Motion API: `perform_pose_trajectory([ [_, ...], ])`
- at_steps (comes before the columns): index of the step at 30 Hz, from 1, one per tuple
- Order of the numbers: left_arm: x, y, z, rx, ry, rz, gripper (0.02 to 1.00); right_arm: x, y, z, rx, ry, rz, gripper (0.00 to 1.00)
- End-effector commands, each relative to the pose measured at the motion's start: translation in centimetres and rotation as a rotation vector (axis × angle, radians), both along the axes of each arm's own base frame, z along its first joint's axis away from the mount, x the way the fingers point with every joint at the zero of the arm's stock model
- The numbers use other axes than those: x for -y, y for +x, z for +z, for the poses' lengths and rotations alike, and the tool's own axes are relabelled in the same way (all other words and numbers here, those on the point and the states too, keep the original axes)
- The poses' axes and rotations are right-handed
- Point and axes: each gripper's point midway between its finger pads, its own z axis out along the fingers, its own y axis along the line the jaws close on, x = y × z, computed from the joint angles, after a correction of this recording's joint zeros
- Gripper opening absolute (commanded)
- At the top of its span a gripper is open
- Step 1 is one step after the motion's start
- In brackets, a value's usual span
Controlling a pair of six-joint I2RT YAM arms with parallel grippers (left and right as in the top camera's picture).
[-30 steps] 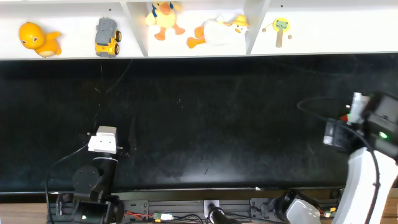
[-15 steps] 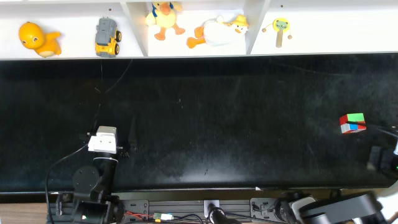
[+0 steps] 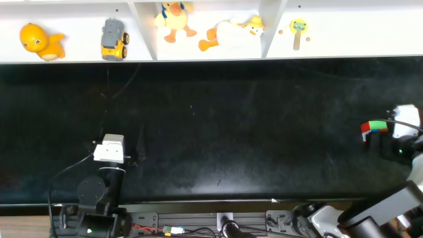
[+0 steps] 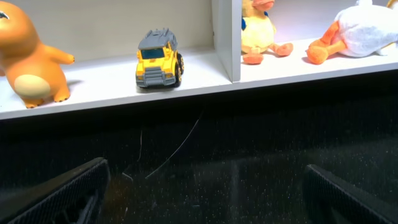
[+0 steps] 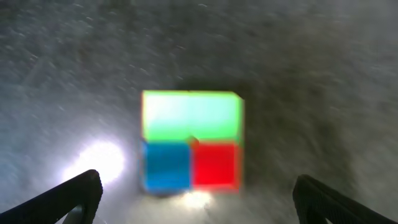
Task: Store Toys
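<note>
Multicoloured cube [image 5: 191, 140]: one | shelf toys [image 3: 114, 38]: five | left hand [image 4: 205, 183], right hand [image 5: 196, 190]: spread apart

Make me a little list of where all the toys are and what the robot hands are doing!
On table: coloured cube, at the black table right side
Shelf, left bay: orange toy, yellow truck
Middle bay: yellow duck, white duck
Right bay: rattle
Right gripper: open, over the cube
Left gripper: open, empty, facing the shelf
</note>
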Motion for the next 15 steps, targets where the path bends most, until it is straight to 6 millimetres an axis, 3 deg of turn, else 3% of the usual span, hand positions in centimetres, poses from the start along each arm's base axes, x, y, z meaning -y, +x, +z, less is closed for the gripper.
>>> perform_pose_trajectory([
  [1, 0.1, 0.0, 0.0, 0.01, 0.016, -0.007, 0.996, -1.5, 1.5, -1.1, -0.021, 0.052, -0.006, 0.996],
  [7, 0.1, 0.0, 0.0, 0.01, 0.016, -0.007, 0.998, -1.9, 1.8, -2.0, -0.039, 0.087, -0.024, 0.996],
  [10, 0.1, 0.0, 0.0, 0.01, 0.016, -0.007, 0.998, -1.1, 2.0, -2.4, -0.043, 0.068, -0.06, 0.989],
  [15, 0.1, 0.0, 0.0, 0.01, 0.016, -0.007, 0.998, -0.3, 2.2, -2.5, -0.043, 0.043, -0.088, 0.82],
])
